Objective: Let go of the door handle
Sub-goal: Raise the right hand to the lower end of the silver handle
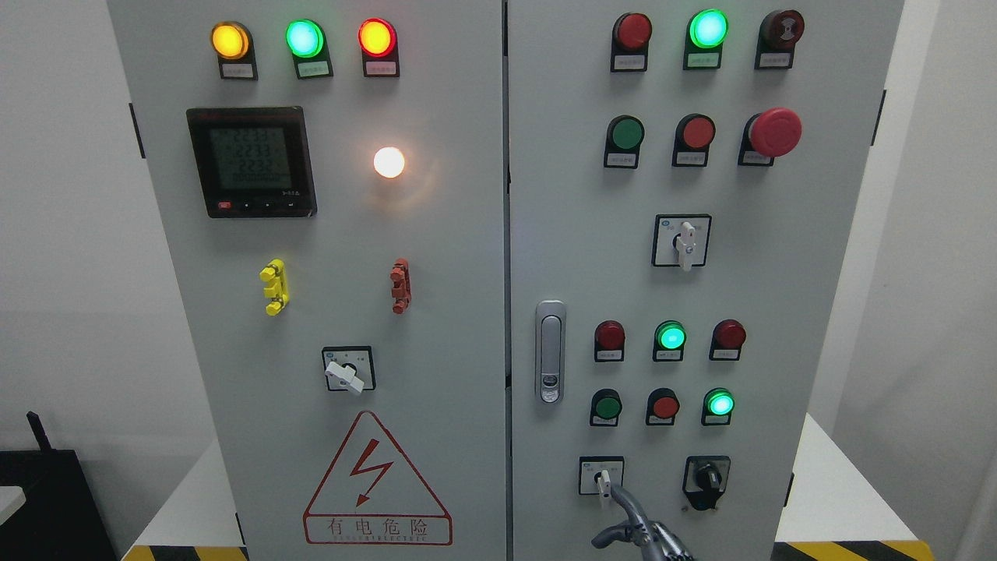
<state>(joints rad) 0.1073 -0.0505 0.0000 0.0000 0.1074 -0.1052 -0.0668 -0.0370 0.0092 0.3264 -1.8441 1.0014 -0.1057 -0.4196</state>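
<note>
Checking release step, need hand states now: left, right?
Left: not in view.
Right hand: at bottom edge, one finger extended up beside the white selector knob, holding nothing; well below the door handle.

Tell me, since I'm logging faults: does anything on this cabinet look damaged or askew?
Nothing stands out. Both doors look shut and the door handle lies flat and untouched. A hand points a finger at the bottom switch.

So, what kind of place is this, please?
Probably an industrial electrical room or test site: a grey two-door control cabinet carries lit indicator lamps, a digital power meter and a high-voltage warning triangle.
</note>
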